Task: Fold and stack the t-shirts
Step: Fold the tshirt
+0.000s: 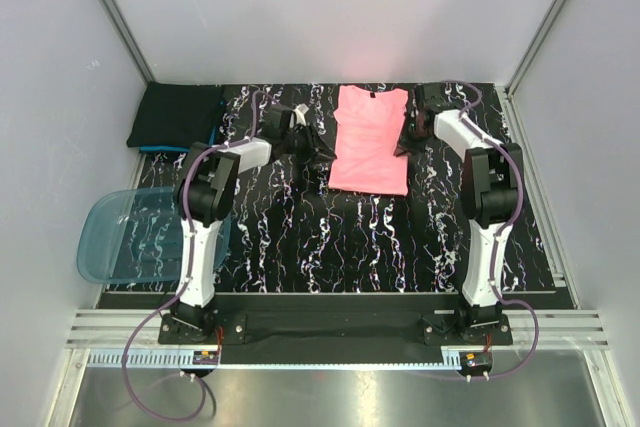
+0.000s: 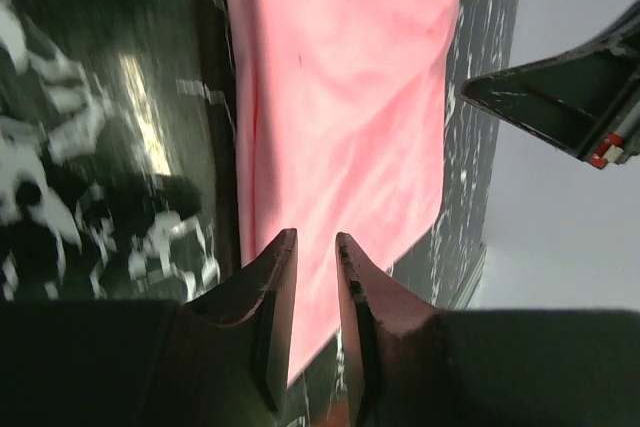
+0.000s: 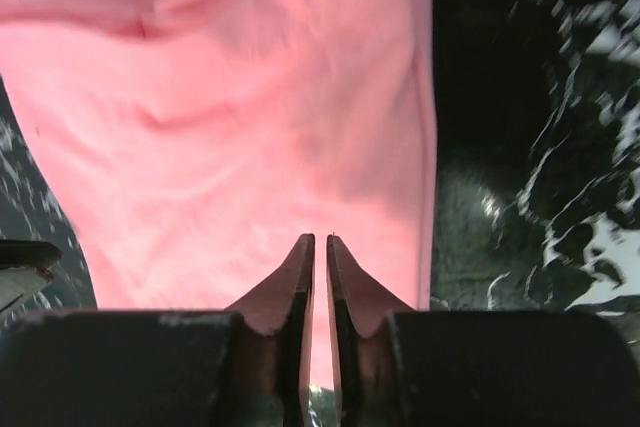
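A salmon-pink t-shirt point(image 1: 370, 142) lies flat at the back middle of the table, its sleeves tucked in. My left gripper point(image 1: 320, 155) hangs over its left edge. In the left wrist view its jaws point(image 2: 316, 239) stand a narrow gap apart above the pink t-shirt point(image 2: 340, 77), with nothing between them. My right gripper point(image 1: 408, 135) is at the shirt's right edge. Over the pink t-shirt point(image 3: 230, 117) its jaws point(image 3: 320, 239) are drawn in to a hairline slit, and no pinched cloth shows. A folded black t-shirt point(image 1: 178, 115) rests on a teal-blue one point(image 1: 172, 149) at the back left.
A translucent blue plastic tub point(image 1: 130, 237) overhangs the left edge of the black marbled table point(image 1: 340, 237). White walls close in the back and both sides. The right arm's finger point(image 2: 560, 97) shows at the right of the left wrist view.
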